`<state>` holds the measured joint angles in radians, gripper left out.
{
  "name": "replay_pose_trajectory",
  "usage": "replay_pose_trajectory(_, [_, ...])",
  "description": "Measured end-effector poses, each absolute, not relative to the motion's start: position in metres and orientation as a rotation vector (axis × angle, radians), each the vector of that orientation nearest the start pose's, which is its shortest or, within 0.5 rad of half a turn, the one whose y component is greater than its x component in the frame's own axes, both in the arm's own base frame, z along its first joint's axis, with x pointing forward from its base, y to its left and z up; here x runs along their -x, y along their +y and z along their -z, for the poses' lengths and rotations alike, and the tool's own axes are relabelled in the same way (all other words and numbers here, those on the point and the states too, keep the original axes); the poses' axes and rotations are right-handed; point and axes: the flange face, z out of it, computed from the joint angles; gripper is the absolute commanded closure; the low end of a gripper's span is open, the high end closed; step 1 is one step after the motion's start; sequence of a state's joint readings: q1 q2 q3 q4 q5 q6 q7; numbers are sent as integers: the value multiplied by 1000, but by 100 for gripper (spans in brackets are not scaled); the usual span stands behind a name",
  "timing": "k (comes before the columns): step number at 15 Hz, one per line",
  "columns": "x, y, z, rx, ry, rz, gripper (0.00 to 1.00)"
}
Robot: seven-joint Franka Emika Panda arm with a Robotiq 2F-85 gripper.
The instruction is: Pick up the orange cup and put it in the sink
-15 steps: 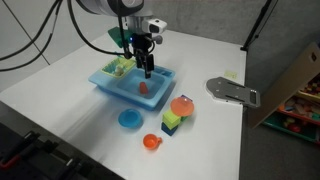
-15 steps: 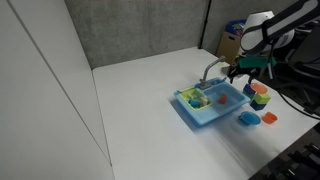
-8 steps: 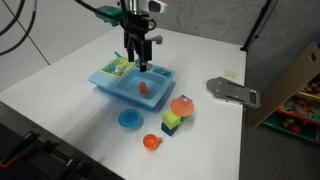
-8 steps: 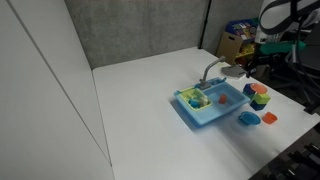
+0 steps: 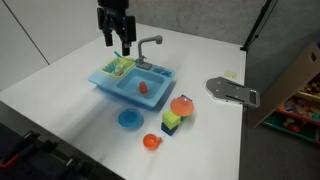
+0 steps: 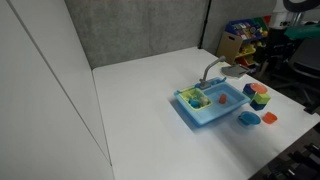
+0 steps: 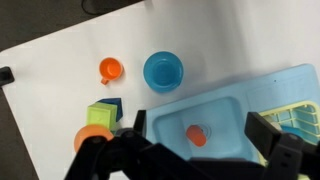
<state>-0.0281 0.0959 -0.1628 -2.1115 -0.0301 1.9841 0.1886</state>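
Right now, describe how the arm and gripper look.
The gripper is black: a boxy body with two straight, blocky fingers. In the wrist view the fingers show as dark, angular shapes, slightly blurred. In an exterior view a white, rounded part of the arm shows at the frame's edge. No markings can be read and black cables loop beside the arm.
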Motion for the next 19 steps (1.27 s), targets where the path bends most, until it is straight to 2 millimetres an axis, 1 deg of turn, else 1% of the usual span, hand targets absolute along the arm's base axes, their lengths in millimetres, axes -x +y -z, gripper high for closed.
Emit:
replay_pose_trajectory(3, [-506, -84, -378, 3117, 482, -294, 0])
replay_pose_trajectory(10, [-469, -48, -444, 3119, 262, -142, 0])
replay_pose_trajectory(12, [-459, -42, -463, 3104, 216, -124, 0])
replay_pose_trajectory(15, [-445, -37, -486, 3102, 184, -110, 0])
replay_pose_trajectory(17, [-439, -34, -496, 3103, 175, -102, 0])
replay_pose_trajectory(19, [-436, -33, -501, 3104, 172, -96, 0])
